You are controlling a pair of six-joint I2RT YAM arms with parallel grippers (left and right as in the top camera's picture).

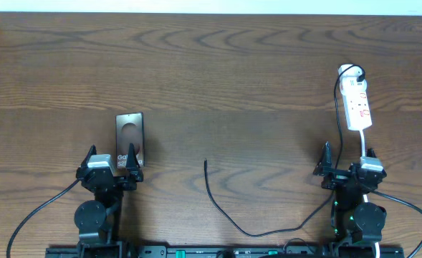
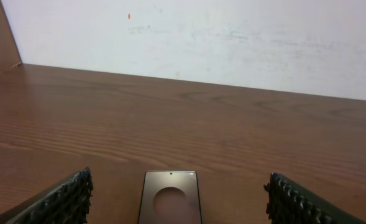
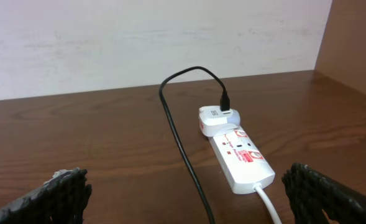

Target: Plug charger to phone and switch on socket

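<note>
left gripper (image 1: 111,153): fingers (image 2: 64,199) spread wide, nothing pinched. It sat over the near end of the phone (image 1: 130,135). My wrist view had the phone flat on the table (image 1: 218,64) between the two fingers, brownish face with the round mark up. Contact with the phone: couldn't tell.

right gripper (image 1: 349,152): spread wide too, empty, well to the right of the phone, about level with its near end.

charger (image 1: 218,201): the loose connector tip lay on the wood right of the phone, level with its near end and clear of it. From there the black cable looped nearer than the phone, swung right, passed my right gripper and ran back.

Its white plug (image 3: 219,118) was seated at the far end of the socket (image 3: 242,158). The socket lay flat, far right of the phone and a bit farther back, white cord (image 3: 266,202) leaving its near end. Switch position: couldn't read it.

White wall (image 2: 232,37) stood behind everything.
</note>
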